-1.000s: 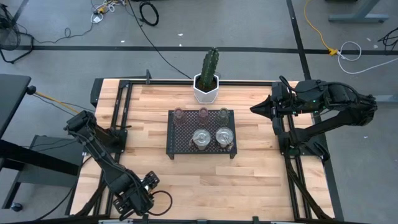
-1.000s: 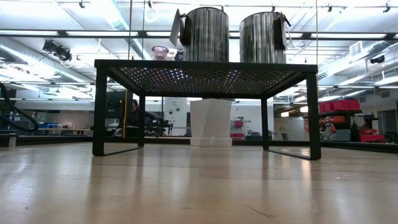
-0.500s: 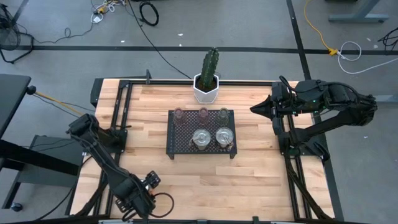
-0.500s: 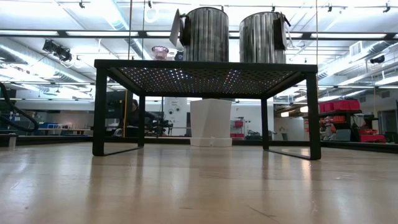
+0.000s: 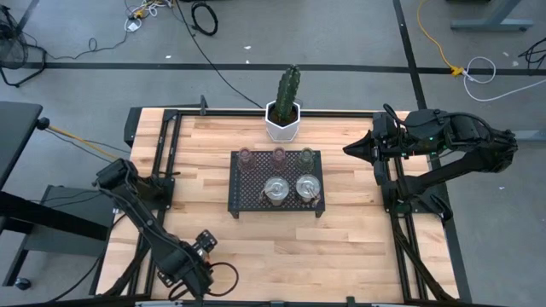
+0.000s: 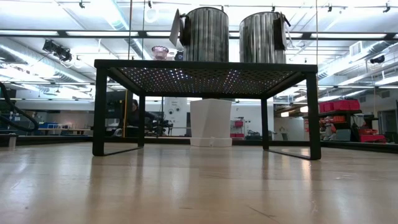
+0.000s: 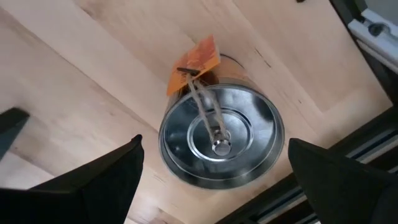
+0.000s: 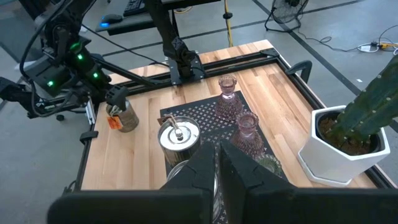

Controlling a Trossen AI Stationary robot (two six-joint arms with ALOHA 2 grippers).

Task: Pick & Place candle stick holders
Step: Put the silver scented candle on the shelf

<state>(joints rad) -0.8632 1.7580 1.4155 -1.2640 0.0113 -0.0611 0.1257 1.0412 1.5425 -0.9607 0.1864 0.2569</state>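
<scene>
A black mesh tray (image 5: pixel 243 198) stands mid-table. Three tinted glass cups (image 5: pixel 278 155) stand along its far side and two silver holders (image 5: pixel 275 189) (image 5: pixel 307 186) on its near side. They also show in the low view (image 6: pixel 205 34). A third silver holder (image 7: pixel 221 140) with an orange tag stands on the wood near the table's near left corner (image 8: pixel 121 118). My left gripper (image 5: pixel 198 251) hangs over it, open, one finger on either side of it (image 7: pixel 106 180), not touching. My right gripper (image 5: pixel 350 149) is shut and empty, high over the wood right of the tray.
A white hexagonal pot (image 5: pixel 282 121) with a cactus stands at the table's far edge, behind the tray. Black rails run along the left (image 5: pixel 162 179) and right (image 5: pixel 392 183) sides. Bare wood lies to the left, right and near side of the tray.
My left arm has shifted a little, its elbow moving toward the table's near edge, while its gripper stays over the near left corner. The tray and the holders on it have kept still.
</scene>
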